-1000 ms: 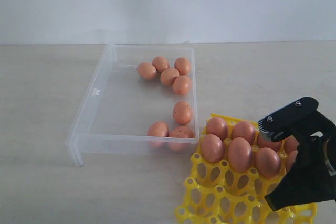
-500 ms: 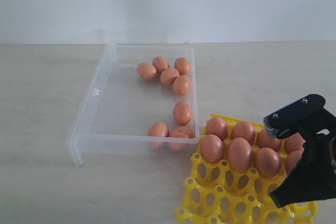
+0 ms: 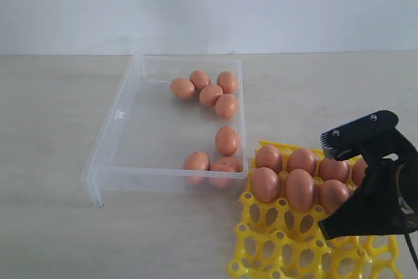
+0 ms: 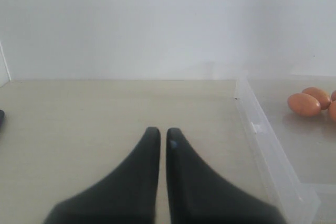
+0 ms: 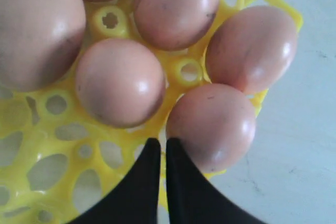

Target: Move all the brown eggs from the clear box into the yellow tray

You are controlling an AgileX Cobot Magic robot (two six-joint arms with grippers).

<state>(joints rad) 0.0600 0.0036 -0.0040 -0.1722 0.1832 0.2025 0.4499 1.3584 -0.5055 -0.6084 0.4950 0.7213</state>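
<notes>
- While the black right gripper (image 5: 159, 145) hangs low over the bright yellow plastic egg tray (image 3: 274, 243), its two fingers are pressed together and carry nothing. The tips are just beside two seated eggs.
- Of the small oval brown eggs (image 3: 226, 140), eight lie in the shallow clear plastic box (image 3: 117, 117). At least seven sit in the far cups of the tray, and the gripper may hide more.
- The eggs in the box all lie along the wall on the tray side: five in a cluster at the far corner, one alone near the middle of this wall, and two side by side at the near corner.
- The black left gripper (image 4: 158, 135) is outside the opposite wall of the box. Its fingers are almost together, with only a thin slit, and hold nothing.
- I judge that the right arm is nearer. In the exterior view the two near-corner eggs lie to its left and a little farther, just over the wall from the tray.
- The single egg seems to have its long axis along this wall, so I think the fingers should close across its short width.
</notes>
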